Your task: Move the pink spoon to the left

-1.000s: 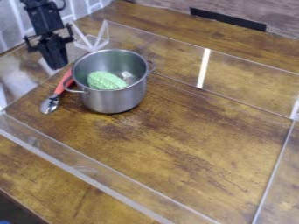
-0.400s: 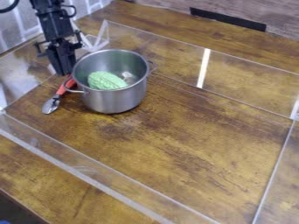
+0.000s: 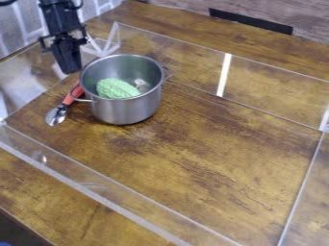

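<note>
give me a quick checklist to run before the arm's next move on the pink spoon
1. Pink spoon visible, lying on the table: ok.
2. End effector over the handle end: ok, just behind it.
3. Spoon gripped: no; the end effector is shut, the spoon still flat on the table.
4. Steel pot clear of the spoon: not ok, it sits right beside the handle.
5. Free table to the left of the spoon: ok, up to the clear barrier.

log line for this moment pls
gripper: shut, above spoon handle, nothing held | pink spoon: on table, left of steel pot | pot: green item inside
</note>
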Tool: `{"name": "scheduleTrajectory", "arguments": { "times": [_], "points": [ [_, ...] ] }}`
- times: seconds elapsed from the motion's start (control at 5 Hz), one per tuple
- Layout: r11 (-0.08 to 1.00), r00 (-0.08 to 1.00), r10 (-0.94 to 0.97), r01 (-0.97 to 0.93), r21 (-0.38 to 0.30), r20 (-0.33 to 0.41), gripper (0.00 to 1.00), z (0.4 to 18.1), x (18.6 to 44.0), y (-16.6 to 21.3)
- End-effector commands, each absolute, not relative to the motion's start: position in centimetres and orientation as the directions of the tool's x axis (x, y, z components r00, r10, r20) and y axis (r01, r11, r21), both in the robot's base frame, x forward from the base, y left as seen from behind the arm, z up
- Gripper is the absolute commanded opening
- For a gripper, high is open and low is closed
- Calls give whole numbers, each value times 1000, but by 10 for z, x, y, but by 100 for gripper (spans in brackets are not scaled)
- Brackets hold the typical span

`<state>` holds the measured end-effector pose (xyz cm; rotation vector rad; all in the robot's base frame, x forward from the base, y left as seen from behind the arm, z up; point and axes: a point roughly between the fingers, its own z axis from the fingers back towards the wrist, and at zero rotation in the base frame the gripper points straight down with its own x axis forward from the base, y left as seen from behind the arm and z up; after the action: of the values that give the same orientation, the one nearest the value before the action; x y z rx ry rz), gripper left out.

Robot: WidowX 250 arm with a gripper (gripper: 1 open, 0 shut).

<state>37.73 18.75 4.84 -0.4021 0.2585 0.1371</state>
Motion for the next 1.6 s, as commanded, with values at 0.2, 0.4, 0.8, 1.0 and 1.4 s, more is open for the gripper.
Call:
{"name": "scheduleTrajectory", "arguments": {
  "times": [0.2, 0.4, 0.8, 1.0, 1.4],
  "points": [
    [916, 973, 60, -143, -374, -224, 0, 63, 383, 197],
    [910, 971, 60, -149, -388, -231, 0, 55, 386, 198],
    [898, 967, 57, -157, -411, -247, 0, 62, 396, 199],
    [893, 965, 56, -164, -420, -256, 0, 66, 400, 199],
    [881, 960, 55, -176, -440, -274, 0, 73, 410, 200]
  ]
}}
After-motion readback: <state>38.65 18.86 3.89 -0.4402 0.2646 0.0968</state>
